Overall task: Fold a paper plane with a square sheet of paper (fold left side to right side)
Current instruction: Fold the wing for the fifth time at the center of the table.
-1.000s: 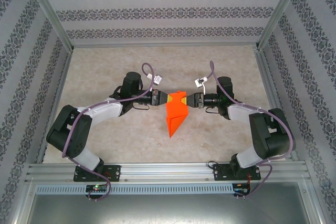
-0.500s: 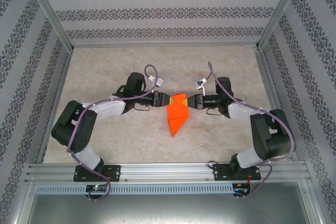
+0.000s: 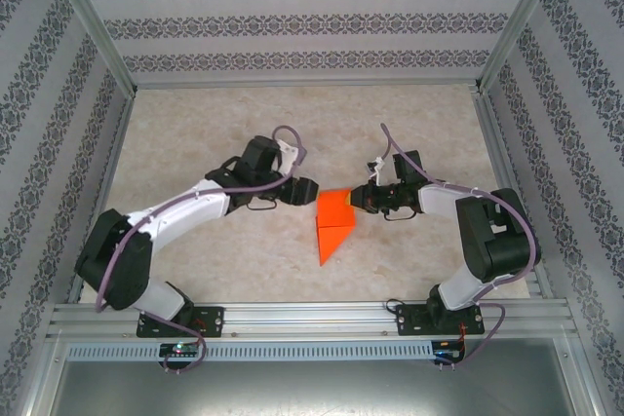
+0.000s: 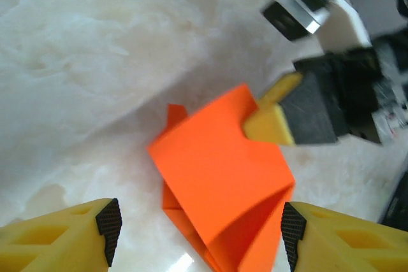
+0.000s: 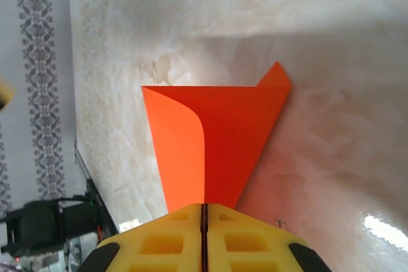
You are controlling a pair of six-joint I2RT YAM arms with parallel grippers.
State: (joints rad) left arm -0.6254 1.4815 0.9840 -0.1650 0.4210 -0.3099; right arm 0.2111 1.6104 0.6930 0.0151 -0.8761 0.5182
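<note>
Left hand (image 3: 303,189) now off paper (image 3: 334,214) — ajar

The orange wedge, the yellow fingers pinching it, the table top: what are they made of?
Orange wedge: thin matte paper; sharp creases, one curling flap. Right gripper's fingers: probably moulded matte plastic, judging by the square recesses. Table top: pale, marbled and glossy with glare; stone or laminate, can't tell.

Bright, even overhead light leaves only soft shadows on the table (image 3: 390,270), white glare spots gleam on it in both wrist views, and the right gripper (image 4: 255,114) looks blurred.
</note>
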